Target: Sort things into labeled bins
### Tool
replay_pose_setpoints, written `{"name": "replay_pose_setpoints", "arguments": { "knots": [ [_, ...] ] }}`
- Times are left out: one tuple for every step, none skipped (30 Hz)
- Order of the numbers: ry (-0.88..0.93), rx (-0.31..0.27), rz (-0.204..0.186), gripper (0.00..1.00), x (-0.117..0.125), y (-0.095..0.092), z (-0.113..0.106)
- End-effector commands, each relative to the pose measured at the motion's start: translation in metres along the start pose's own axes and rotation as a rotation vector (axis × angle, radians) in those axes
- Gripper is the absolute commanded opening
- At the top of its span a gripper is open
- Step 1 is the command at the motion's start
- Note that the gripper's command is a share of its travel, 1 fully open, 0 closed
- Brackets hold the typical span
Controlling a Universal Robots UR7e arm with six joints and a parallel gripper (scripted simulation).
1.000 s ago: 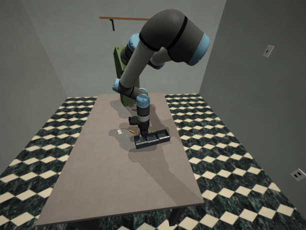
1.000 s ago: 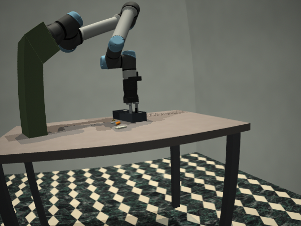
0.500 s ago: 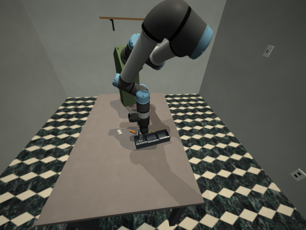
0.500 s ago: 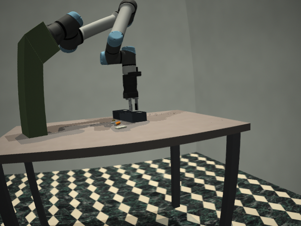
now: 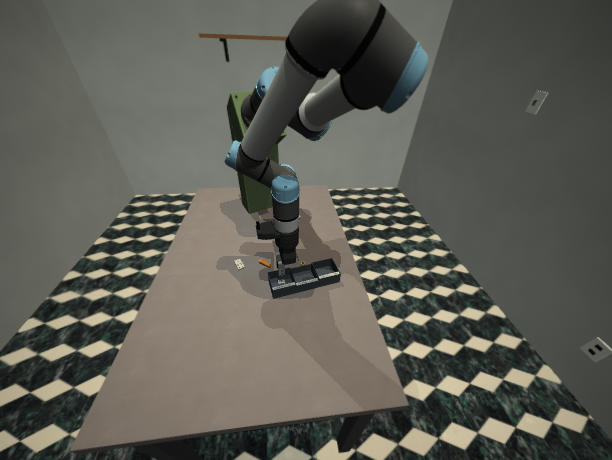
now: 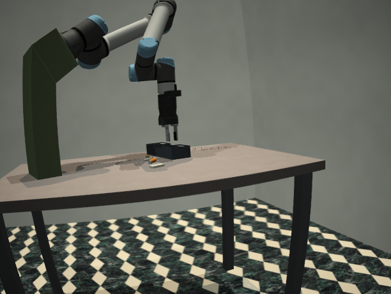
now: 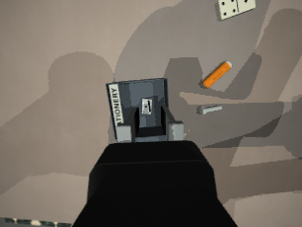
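Note:
A row of three dark bins [image 5: 304, 278] stands on the table. In the wrist view the left bin [image 7: 139, 104] carries a label ending in "TIONERY", and a small grey sharpener [image 7: 146, 106] lies on its floor. My gripper [image 7: 150, 114] hangs straight above this bin, open, with nothing between the fingers; it also shows in the top and exterior views [image 5: 282, 267] [image 6: 171, 137]. An orange crayon-like stick [image 7: 216, 74], a small grey bolt [image 7: 209, 109] and a white domino [image 7: 237, 7] lie on the table beside the bins.
A small dark and yellow piece [image 5: 303, 263] lies behind the bins. The green robot pedestal [image 5: 250, 150] stands at the table's far end. The other two bin labels are too small to read.

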State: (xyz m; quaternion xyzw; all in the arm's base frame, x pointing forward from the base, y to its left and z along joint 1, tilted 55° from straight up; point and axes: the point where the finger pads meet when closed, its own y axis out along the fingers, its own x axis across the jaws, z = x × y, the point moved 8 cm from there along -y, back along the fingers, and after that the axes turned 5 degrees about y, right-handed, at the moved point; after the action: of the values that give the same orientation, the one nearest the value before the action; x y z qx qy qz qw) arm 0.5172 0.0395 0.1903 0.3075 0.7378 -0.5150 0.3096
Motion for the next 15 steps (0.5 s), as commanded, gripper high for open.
{"name": "replay_pose_setpoints", "arguments": {
  "knots": [
    [0.157,0.0,0.001,0.62,0.035,-0.002,-0.001],
    [0.185,0.0,0.0,0.62,0.043,-0.002,-0.001],
    [0.214,0.0,-0.001,0.62,0.051,-0.003,-0.001],
    [0.242,0.0,-0.002,0.62,0.059,-0.003,-0.001],
    [0.27,-0.001,-0.004,0.62,0.067,-0.003,-0.001],
    [0.298,-0.001,-0.005,0.62,0.076,-0.004,-0.002],
    [0.326,-0.001,-0.007,0.62,0.084,-0.004,-0.002],
    [0.354,-0.001,-0.01,0.62,0.092,-0.005,-0.002],
    [0.383,-0.001,-0.012,0.62,0.1,-0.005,-0.002],
    [0.411,-0.002,-0.014,0.62,0.106,-0.005,-0.002],
    [0.439,-0.002,-0.017,0.62,0.106,-0.005,-0.002],
    [0.439,-0.002,-0.017,0.62,0.106,-0.005,-0.002],
    [0.439,-0.002,-0.017,0.62,0.106,-0.005,-0.002],
    [0.521,-0.001,-0.021,0.62,0.105,-0.005,-0.002],
    [0.541,-0.001,-0.024,0.62,0.105,-0.005,-0.002]
  ]
}}
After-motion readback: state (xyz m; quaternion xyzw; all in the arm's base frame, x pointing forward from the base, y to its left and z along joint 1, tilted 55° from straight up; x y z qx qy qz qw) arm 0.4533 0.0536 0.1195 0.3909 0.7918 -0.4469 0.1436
